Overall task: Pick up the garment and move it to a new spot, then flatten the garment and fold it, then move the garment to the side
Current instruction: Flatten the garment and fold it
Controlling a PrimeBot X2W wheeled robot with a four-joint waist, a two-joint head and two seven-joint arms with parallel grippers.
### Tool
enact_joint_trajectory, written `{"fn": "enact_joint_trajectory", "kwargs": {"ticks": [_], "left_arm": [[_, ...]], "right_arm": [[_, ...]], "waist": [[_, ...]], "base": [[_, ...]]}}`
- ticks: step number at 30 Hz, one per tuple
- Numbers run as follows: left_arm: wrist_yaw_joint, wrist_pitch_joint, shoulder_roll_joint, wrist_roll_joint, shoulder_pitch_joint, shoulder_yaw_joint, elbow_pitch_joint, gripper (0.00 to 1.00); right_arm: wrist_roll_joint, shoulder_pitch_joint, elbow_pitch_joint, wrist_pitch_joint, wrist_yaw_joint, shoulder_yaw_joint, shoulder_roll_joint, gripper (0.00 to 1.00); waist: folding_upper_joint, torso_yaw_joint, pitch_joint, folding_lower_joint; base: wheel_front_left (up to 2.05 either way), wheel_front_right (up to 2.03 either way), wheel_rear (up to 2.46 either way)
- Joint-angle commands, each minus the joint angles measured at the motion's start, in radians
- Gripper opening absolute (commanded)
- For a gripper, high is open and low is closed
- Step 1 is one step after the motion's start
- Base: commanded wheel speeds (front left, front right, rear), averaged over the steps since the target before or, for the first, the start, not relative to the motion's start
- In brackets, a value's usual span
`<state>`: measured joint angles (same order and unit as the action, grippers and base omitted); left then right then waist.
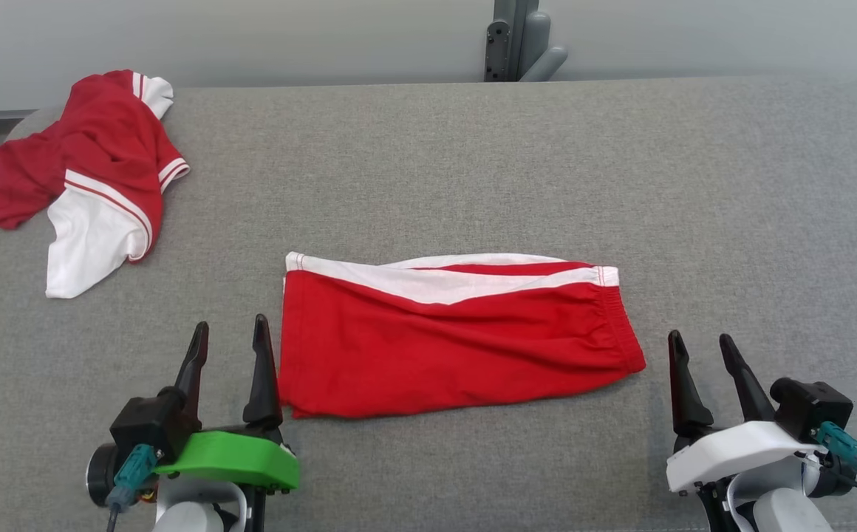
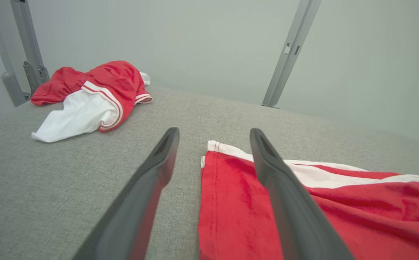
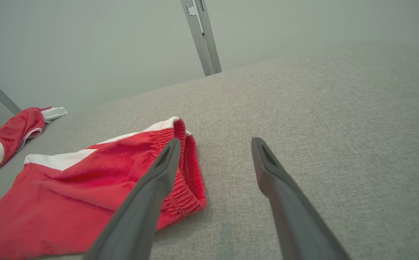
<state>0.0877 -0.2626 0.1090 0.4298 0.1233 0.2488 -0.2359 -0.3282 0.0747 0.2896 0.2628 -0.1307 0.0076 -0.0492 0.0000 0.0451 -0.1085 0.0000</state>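
- The fingers [image 1: 192, 369] of the left gripper [image 1: 230, 323] stand wide apart and hold nothing.
- The right gripper [image 1: 700, 336] is spread wide too, with nothing in it.
- The red shorts [image 1: 451, 347] lie flat in the near middle of the gray table [image 1: 473, 148], between the two grippers.
- The left edge of the shorts is just beside the left gripper's inner finger.
- The stretchy waist end is on the right, near the right gripper but apart from it.
- A red and white shirt [image 1: 96, 177] lies bunched up at the far left, well apart from the shorts.
- The far middle and the whole right side of the table are bare gray.
- A gray post [image 1: 517, 41] stands behind the far edge.
- Both grippers sit low at the near edge and point toward the far side.
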Motion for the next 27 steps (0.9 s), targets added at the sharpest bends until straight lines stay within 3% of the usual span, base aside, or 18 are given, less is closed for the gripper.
{"fn": "enact_joint_trajectory", "kwargs": {"ticks": [1,7,19,24,27], "left_arm": [[-0.009,-0.003,0.003,-0.032,-0.030,-0.015,0.033,1.00],[-0.025,-0.002,-0.004,-0.103,-0.085,-0.053,0.095,1.00],[-0.053,-0.002,-0.041,-0.149,-0.116,-0.093,0.082,1.00],[-0.060,-0.002,-0.047,-0.159,-0.113,-0.104,0.078,1.00],[-0.063,-0.002,-0.049,-0.161,-0.111,-0.114,0.074,1.00]], "right_arm": [[0.013,0.001,0.015,-0.003,0.000,0.000,-0.002,1.00],[0.022,-0.001,0.056,-0.018,0.000,0.007,-0.002,1.00],[0.022,0.044,0.184,-0.046,0.000,0.005,-0.003,1.00],[-0.028,0.087,0.275,-0.045,0.000,-0.011,-0.002,1.00],[-0.143,0.119,0.336,-0.050,0.000,0.011,-0.003,1.00]], "waist": [[0.0000,0.010,0.006,0.0000],[0.0000,0.040,0.021,0.0000],[0.0000,0.114,0.031,0.0000],[0.0000,0.138,0.025,0.0000],[0.0000,0.151,0.021,0.0000]], "base": [[0.00,0.00,0.00],[0.00,0.00,0.00],[0.00,0.00,0.00],[0.00,0.00,0.00],[0.00,0.00,0.00]]}}
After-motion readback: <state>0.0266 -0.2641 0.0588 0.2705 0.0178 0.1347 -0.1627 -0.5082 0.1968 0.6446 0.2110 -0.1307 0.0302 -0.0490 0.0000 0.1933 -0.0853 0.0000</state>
